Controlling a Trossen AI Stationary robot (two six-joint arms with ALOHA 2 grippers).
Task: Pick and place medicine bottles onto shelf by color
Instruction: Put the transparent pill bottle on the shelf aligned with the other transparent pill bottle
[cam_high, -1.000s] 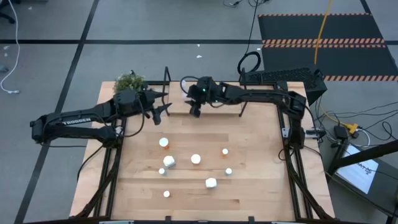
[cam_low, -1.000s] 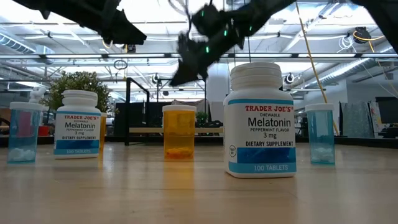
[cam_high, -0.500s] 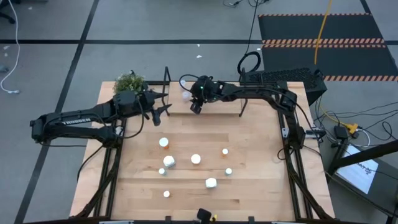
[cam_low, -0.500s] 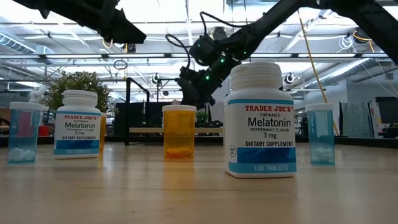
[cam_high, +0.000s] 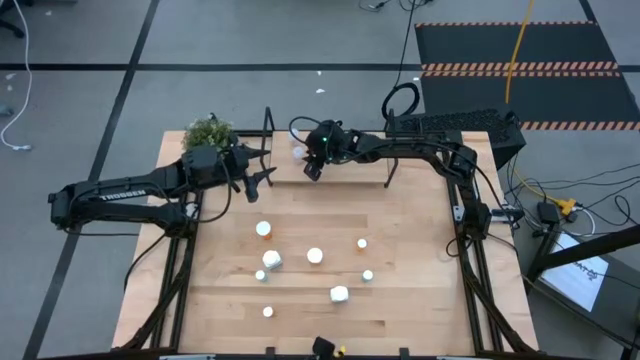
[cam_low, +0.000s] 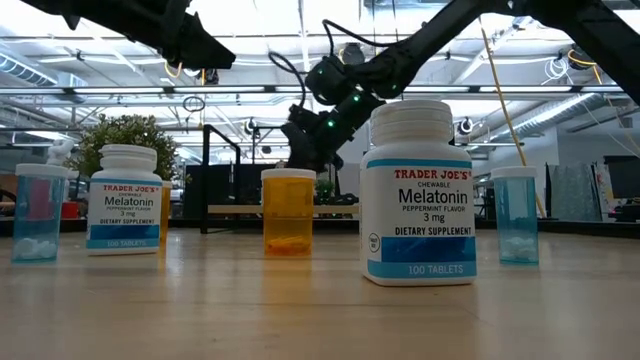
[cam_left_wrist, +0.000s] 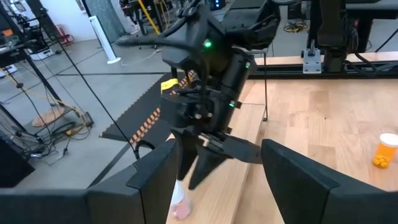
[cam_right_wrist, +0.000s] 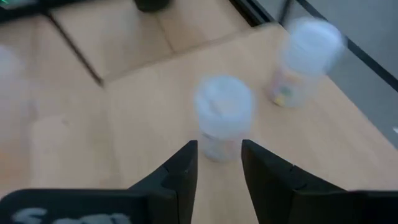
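Dark right gripper (cam_high: 311, 171) at table's 12 o'clock, fingers (cam_right_wrist: 180, 169) spread before clear white-capped bottle (cam_right_wrist: 221, 115) on light-wood shelf (cam_right_wrist: 143, 106); left gripper (cam_high: 262, 176) spread.

Grey tile floor (cam_high: 250, 60) w/ black hazard-striped mat (cam_high: 520, 55); bright ceiling lights (cam_low: 260, 20) overhead.

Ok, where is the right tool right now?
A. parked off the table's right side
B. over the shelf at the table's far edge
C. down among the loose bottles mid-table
B: the right tool hangs over the shelf at the far edge, with a pale bottle just ahead of its open fingers.
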